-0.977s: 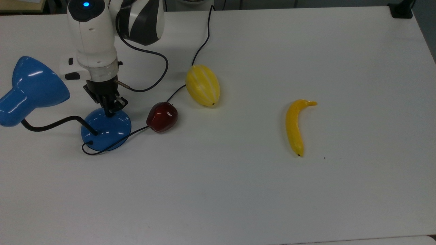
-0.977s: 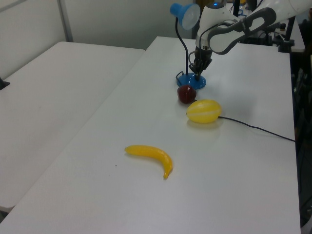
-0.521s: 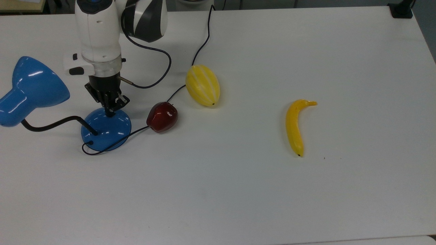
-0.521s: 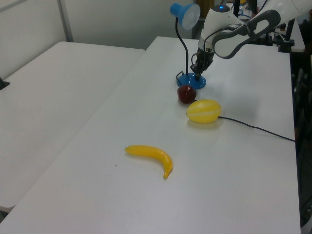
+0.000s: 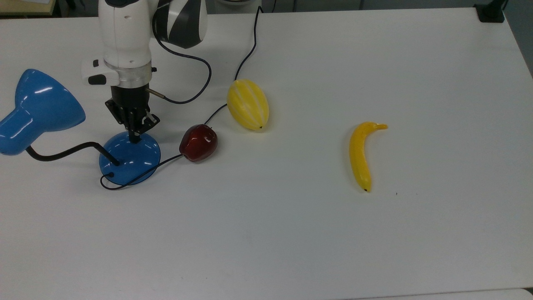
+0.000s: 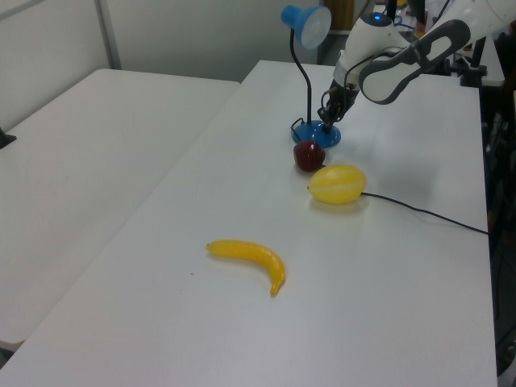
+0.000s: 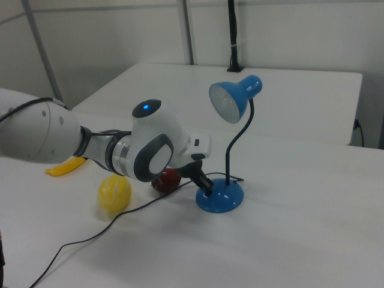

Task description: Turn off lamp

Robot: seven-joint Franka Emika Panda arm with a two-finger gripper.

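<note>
The blue lamp has its cone shade [image 5: 39, 106] at the top view's left, a black bendy neck [image 5: 62, 153] and a round domed base [image 5: 130, 160]. Its black cord [image 5: 245, 54] runs off toward the table's far edge. My gripper [image 5: 134, 137] is shut, its fingertips together and touching the far part of the base's dome. The switch is hidden under the fingertips. The left view has the gripper [image 6: 329, 125] on the base [image 6: 316, 135]. From the right view, the gripper [image 7: 206, 188] slants down onto the base [image 7: 220, 198], below the shade [image 7: 235, 96].
A dark red apple [image 5: 198, 143] lies just right of the base in the top view, against the cord. A yellow melon [image 5: 248, 104] sits beyond it, and a banana [image 5: 361, 154] lies further right. The white table [image 5: 291, 233] stretches open toward the front.
The arm's wrist and white housing have swung toward the top view's right and far side, tilting the gripper. The fingertips stay on the lamp base. The lamp and fruit have not moved.
</note>
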